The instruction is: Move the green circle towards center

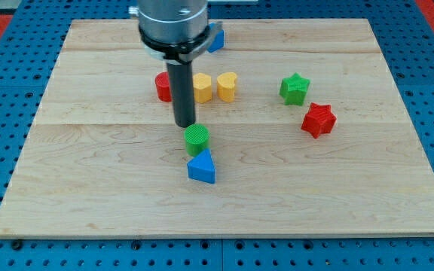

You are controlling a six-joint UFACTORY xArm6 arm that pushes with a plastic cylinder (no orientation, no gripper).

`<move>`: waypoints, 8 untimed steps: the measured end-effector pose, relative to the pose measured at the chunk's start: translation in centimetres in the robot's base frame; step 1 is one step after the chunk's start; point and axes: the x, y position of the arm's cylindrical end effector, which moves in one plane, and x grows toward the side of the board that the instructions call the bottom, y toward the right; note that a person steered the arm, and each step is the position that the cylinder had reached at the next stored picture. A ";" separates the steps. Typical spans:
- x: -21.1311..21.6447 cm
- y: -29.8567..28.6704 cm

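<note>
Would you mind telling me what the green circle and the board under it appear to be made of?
The green circle looks like matte plastic, probably 3D-printed: fine ridges line its top. The board looks like pale, lightly finished wood: grain and plank seams run across it.

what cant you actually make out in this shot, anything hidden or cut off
- Blue block at the view's top: mostly hidden behind the arm's housing; shape unclear.
- Red block: its right side is covered by the rod.
- Yellow block next to the rod: its left edge is covered.
- My tip: whether it touches the green circle just below it cannot be told.
- The arm above the housing is cut off by the top edge.
</note>
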 end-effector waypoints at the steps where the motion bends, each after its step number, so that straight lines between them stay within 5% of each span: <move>1: -3.1 -1.4; 3: -10.4 -3.5; 4: -9.1 -4.4; 6: 4.4 -4.2; 8: 8.2 5.8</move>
